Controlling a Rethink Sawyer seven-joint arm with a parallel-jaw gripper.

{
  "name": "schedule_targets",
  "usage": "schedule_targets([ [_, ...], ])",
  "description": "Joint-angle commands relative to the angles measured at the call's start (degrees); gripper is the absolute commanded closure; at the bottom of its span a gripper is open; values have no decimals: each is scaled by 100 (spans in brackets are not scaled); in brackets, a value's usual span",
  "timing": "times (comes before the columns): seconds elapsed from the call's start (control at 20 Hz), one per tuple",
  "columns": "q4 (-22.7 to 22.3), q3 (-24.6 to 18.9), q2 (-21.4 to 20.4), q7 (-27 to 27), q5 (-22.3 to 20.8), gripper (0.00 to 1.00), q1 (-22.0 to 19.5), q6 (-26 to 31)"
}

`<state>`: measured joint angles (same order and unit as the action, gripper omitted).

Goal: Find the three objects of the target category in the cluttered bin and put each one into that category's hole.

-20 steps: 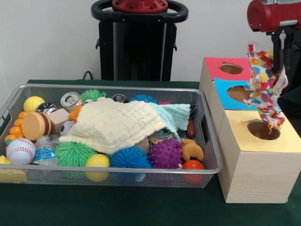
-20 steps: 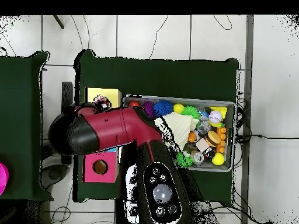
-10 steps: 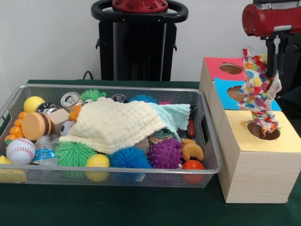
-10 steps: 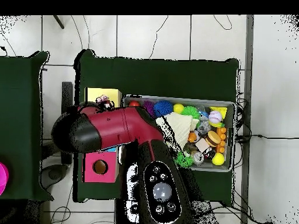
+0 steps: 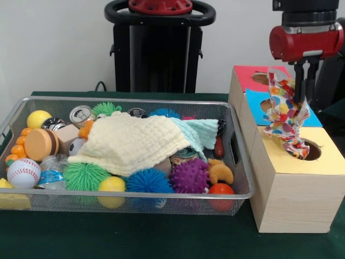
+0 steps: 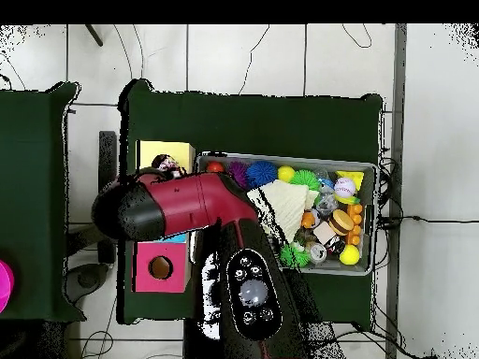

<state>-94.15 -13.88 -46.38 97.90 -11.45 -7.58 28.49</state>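
Note:
A multicoloured spotted cloth (image 5: 285, 116) hangs from my gripper (image 5: 303, 97), which is shut on its upper part. The cloth's lower end sits in the round hole (image 5: 308, 151) of the yellow-topped wooden box (image 5: 329, 162), right of the bin. In the overhead view the red arm (image 6: 178, 206) covers the gripper; only a scrap of the cloth (image 6: 166, 166) shows by the yellow box (image 6: 159, 150). In the wire bin (image 5: 237, 162) a cream cloth (image 5: 135, 143) lies over a mint cloth (image 5: 204, 132).
Behind the yellow box stand a blue-topped box (image 5: 259, 105) and a red-topped box (image 5: 248, 78), each with a hole. The bin also holds spiky balls (image 5: 190, 177), a baseball (image 5: 22, 172), cans (image 5: 81, 114), toy food and a red ball (image 5: 221, 190).
The gripper has moved left and come down over the yellow box. The cloth's lower end has sunk into the hole and its top now flops to the left.

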Motion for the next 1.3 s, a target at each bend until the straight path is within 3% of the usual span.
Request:
schedule_targets([
  [0.05, 70, 280, 563, 786, -183, 100, 95, -75],
  [0.6, 125, 323, 618, 885, -16, 100, 242, -308],
  [1.3, 525, 667, 404, 1282, 284, 100, 633, -1502],
])
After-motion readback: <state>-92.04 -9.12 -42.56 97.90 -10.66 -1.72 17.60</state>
